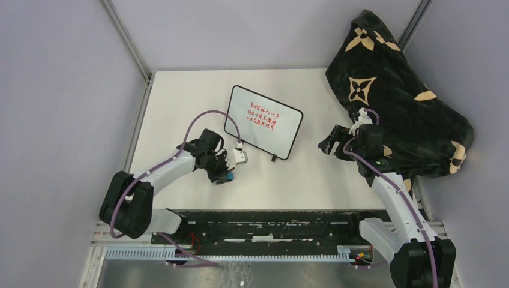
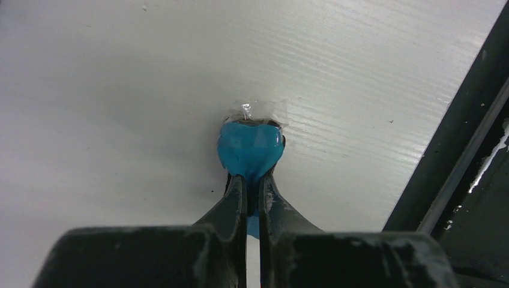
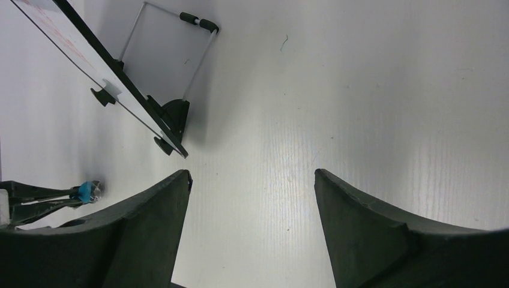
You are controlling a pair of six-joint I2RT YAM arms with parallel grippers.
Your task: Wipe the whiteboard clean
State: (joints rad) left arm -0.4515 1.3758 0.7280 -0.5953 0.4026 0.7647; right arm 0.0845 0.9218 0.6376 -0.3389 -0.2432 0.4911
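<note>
The whiteboard (image 1: pixel 264 123) stands tilted on its wire stand at the table's middle, with several lines of red handwriting on it. In the right wrist view I see it edge-on (image 3: pixel 96 75). My left gripper (image 1: pixel 228 174) is shut on a small blue object (image 2: pixel 249 150) with a bit of clear plastic at its tip. It holds the object low at the tabletop, just in front and left of the board. The object also shows in the right wrist view (image 3: pixel 90 191). My right gripper (image 3: pixel 252 174) is open and empty over bare table, right of the board (image 1: pixel 331 146).
A black blanket with a tan flower pattern (image 1: pixel 396 90) is heaped at the back right, close behind the right arm. A black rail (image 1: pixel 270 225) runs along the near edge and shows in the left wrist view (image 2: pixel 456 156). Walls enclose the table.
</note>
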